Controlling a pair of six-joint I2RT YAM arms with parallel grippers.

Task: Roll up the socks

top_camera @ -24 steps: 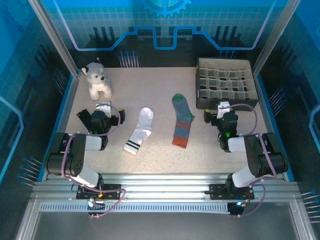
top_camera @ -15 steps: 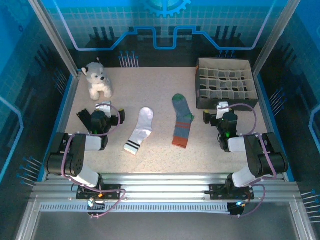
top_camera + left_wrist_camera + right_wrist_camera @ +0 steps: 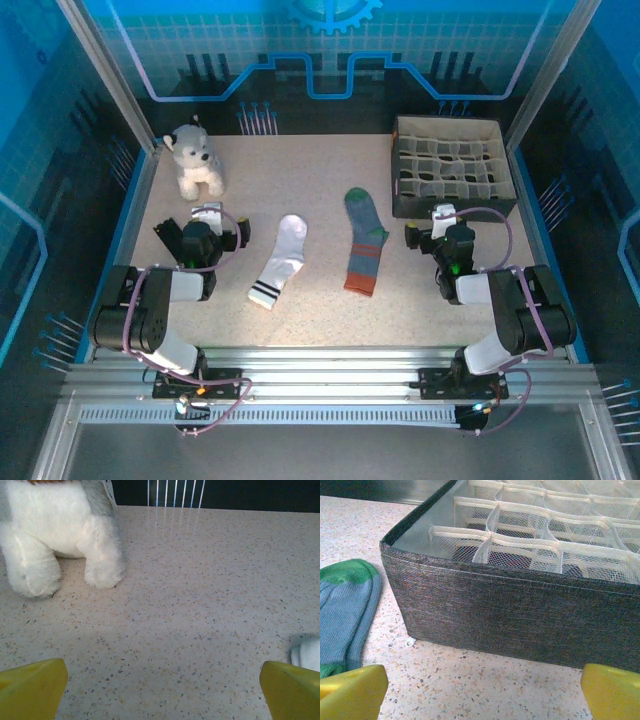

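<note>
Left claw: my jaws spread wide, empty, low over the table near the plush dog | Right claw: jaws spread wide, empty, facing the grey divider box | White sock: flat, nearer my left claw | Teal sock: flat beside it, not touching

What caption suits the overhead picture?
White sock and teal sock lie flat between open left claw and right claw, plush dog beyond.
</note>
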